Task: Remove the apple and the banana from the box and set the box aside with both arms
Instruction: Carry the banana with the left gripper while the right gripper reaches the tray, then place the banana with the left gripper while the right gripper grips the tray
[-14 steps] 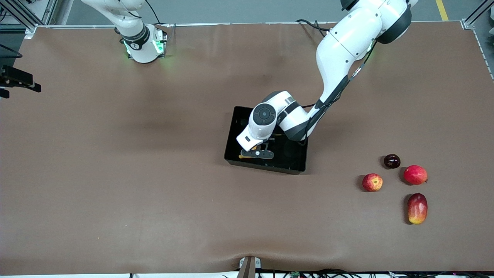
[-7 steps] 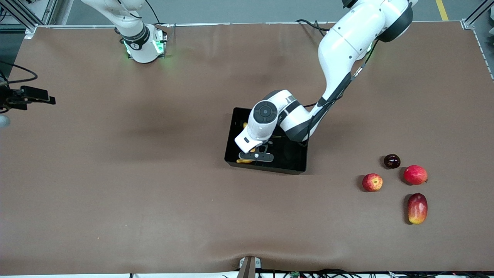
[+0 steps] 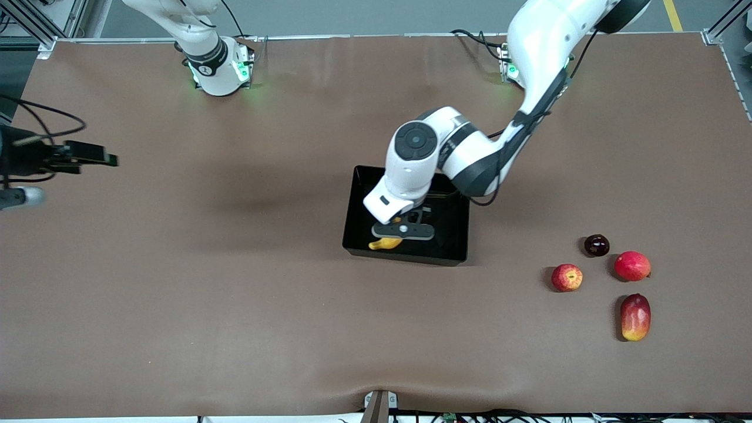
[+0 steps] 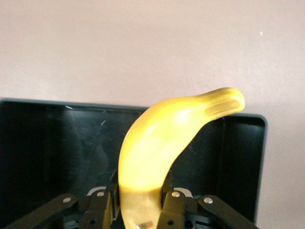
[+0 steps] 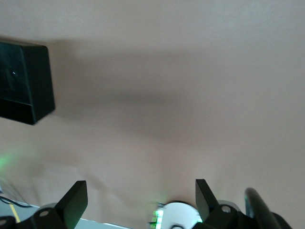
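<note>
Brown matte counter under even overhead light, edged by a grey floor

The wide brown matte counter (image 3: 176, 282) fills nearly the whole front view, its surface slightly rippled near the edge closest to the front camera, with soft blurred shadows across its middle. A thin pale metal strip (image 3: 352, 36) runs along its edge by the bases, and above it lies smooth grey floor (image 3: 364, 14) with a yellow painted line (image 3: 672, 14). Silver aluminium frame posts (image 3: 35, 20) stand at the corners. Dark cables (image 3: 470, 416) trail along the near edge.
</note>
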You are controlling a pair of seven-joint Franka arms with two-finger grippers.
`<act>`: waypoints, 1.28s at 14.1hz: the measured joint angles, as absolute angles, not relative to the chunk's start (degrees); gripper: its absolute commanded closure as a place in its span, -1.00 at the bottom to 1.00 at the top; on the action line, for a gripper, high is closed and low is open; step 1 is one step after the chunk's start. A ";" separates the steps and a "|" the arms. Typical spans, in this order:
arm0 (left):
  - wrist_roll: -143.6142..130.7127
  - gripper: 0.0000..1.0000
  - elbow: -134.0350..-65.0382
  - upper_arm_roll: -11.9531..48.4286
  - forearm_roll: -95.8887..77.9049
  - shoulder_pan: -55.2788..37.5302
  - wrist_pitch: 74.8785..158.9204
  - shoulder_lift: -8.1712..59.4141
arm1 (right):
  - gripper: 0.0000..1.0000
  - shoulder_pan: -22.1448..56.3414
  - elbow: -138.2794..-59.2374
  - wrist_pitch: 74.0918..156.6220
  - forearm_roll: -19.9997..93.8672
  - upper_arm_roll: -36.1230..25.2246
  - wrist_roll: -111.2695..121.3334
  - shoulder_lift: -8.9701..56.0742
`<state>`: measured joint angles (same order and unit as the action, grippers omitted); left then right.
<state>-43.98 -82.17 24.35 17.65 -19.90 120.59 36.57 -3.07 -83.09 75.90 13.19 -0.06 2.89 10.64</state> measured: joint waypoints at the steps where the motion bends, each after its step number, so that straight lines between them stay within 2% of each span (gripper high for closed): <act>1: -41.39 1.00 -82.18 24.33 17.65 -18.12 119.39 35.60 | -1.00 -0.16 -83.03 76.71 13.92 0.08 -1.52 10.64; 8: -17.25 1.00 -82.21 24.15 17.63 -1.75 117.18 34.21 | -1.00 18.08 -83.56 89.15 14.60 0.42 -17.31 13.64; 13: 2.86 1.00 -81.30 23.12 17.64 6.59 117.20 34.71 | -1.00 20.99 -84.10 95.82 14.59 0.31 -19.60 19.18; 18: 18.75 1.00 -77.89 15.88 17.64 7.79 123.35 39.36 | -1.00 28.13 -84.66 102.80 14.58 0.32 -24.20 26.72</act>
